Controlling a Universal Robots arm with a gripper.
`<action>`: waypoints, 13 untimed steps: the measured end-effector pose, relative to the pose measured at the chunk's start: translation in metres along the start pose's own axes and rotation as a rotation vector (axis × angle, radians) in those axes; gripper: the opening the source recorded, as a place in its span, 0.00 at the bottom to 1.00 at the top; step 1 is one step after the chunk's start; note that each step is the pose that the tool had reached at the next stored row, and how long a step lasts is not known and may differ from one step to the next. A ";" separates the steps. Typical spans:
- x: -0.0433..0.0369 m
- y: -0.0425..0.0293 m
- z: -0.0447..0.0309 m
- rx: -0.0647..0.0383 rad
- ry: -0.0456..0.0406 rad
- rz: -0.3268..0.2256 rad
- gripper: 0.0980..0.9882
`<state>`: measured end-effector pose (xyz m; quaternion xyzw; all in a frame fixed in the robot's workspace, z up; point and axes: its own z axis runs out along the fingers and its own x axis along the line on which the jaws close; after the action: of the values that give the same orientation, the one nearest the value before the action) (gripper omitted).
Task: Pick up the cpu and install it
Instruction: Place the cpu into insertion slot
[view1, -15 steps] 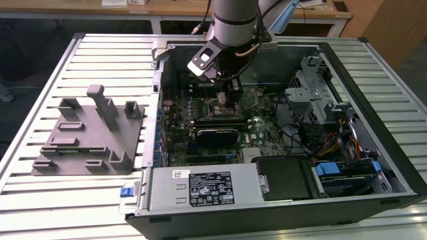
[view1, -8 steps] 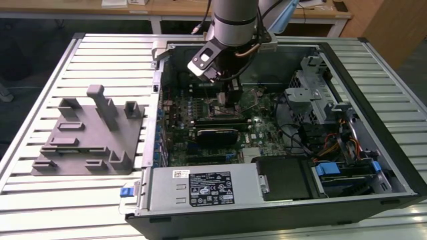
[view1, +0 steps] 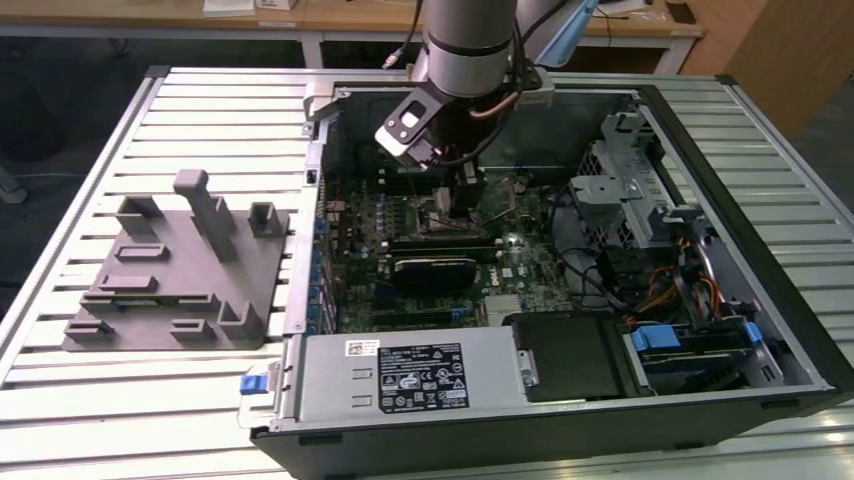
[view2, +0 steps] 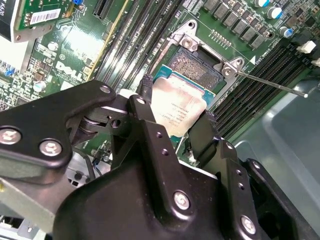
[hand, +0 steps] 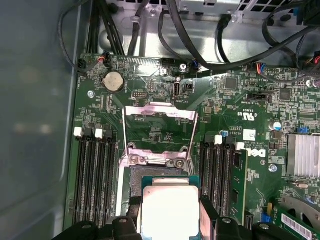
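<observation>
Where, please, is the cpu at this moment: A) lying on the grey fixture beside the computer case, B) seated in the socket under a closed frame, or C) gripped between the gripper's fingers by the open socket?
C: the second wrist view shows the gripper shut on the cpu beside the uncovered socket, whose frame stands open.

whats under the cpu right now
The cpu, held in the gripper, hangs over the open socket on the motherboard. Part of its contact field shows past the cpu's edge in the second wrist view; the rest is covered by the cpu.
</observation>
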<state>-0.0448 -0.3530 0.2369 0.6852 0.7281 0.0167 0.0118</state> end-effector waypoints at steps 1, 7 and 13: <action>0.0000 0.0000 0.0005 0.000 0.0000 0.000 0.50; 0.0005 -0.0002 0.0050 0.001 0.0000 0.001 0.50; 0.0012 -0.0003 0.0098 0.002 -0.0055 0.002 0.50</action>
<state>-0.0448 -0.3517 0.2270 0.6860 0.7274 0.0140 0.0130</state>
